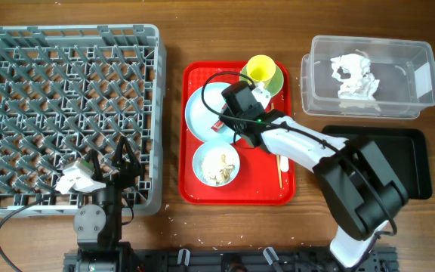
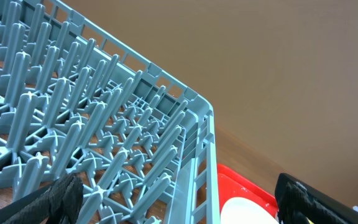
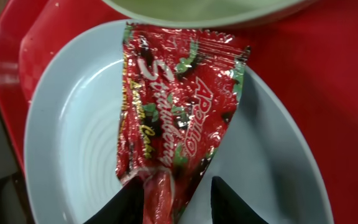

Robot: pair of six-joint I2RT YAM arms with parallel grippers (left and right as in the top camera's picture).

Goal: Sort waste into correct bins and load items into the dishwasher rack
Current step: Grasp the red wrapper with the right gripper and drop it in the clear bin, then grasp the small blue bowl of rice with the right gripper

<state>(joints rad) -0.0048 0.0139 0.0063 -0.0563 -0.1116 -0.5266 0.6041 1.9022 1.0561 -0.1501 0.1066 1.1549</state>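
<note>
A small red shiny wrapper [image 3: 173,106] lies on the pale blue-white plate [image 3: 73,137] on the red serving tray [image 1: 236,193]. My right gripper [image 3: 176,199] is over the plate [image 1: 202,113], partly open, its fingertips either side of the wrapper's twisted near end. My left gripper [image 1: 119,162] is open and empty over the front right corner of the grey dishwasher rack [image 1: 66,113]. A yellow cup [image 1: 261,69] sits in the green bowl [image 1: 274,79]. The blue bowl [image 1: 216,165] holds beige food scraps. Chopsticks [image 1: 280,170] lie on the tray. White tissue [image 1: 356,78] is in the clear tub [image 1: 421,75]. The fork is mostly hidden under my right arm.
The black tray [image 1: 406,162] sits at the right, in front of the clear tub. The rack [image 2: 104,137] fills the left wrist view, with the red tray's corner [image 2: 241,183] and the plate [image 2: 247,211] beyond its edge. The green bowl's rim [image 3: 197,9] is just past the wrapper.
</note>
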